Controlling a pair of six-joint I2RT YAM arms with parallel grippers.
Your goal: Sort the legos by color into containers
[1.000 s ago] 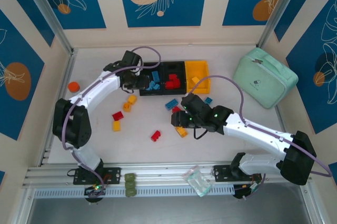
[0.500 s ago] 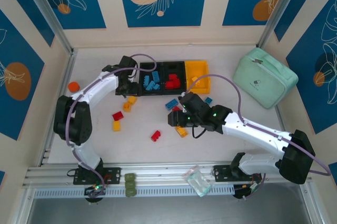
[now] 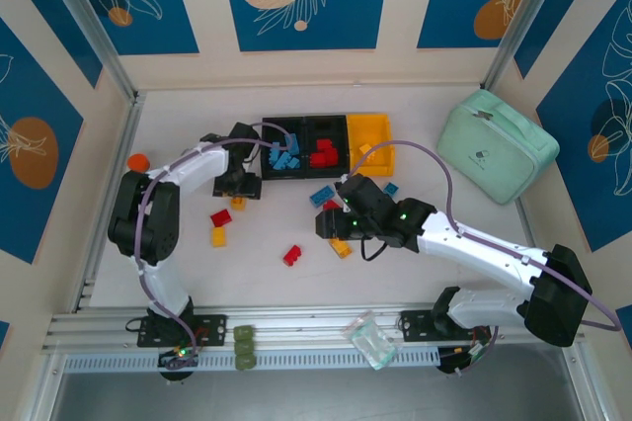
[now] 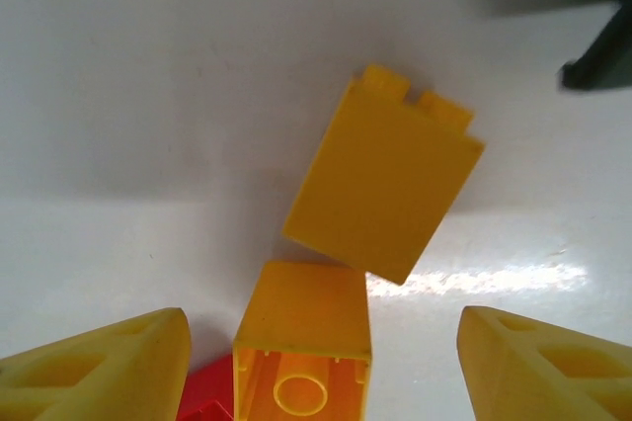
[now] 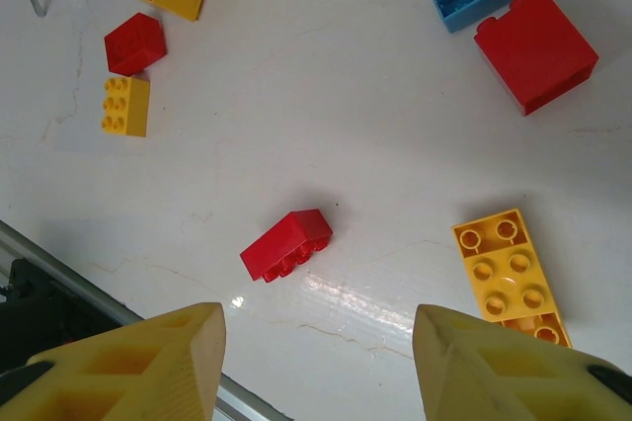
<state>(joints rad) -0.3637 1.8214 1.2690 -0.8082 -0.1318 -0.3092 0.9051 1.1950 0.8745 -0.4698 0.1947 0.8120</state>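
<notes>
Widely parted, left pincer (image 4: 324, 347) flanks a yellow lego (image 4: 302, 314), room either side.

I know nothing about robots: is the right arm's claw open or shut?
Open: the right gripper has its fingers wide apart, holding nothing.

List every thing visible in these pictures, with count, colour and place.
Joined open plastic bins: three, two black and one yellow, far middle.
Blue studded plastic bricks: several, left black bin.
Red bricks: several, middle black bin.
Loose bricks: about nine, red, yellow and blue, in front of the bins.
Zipped pouch: one, mint green, far right.
Round cap: one, orange, far left.
Small block: one, olive green, near edge.
Clear plastic packet: one, near edge.
Left gripper: open, over two yellow bricks.
Right gripper: open, above loose bricks.
</notes>
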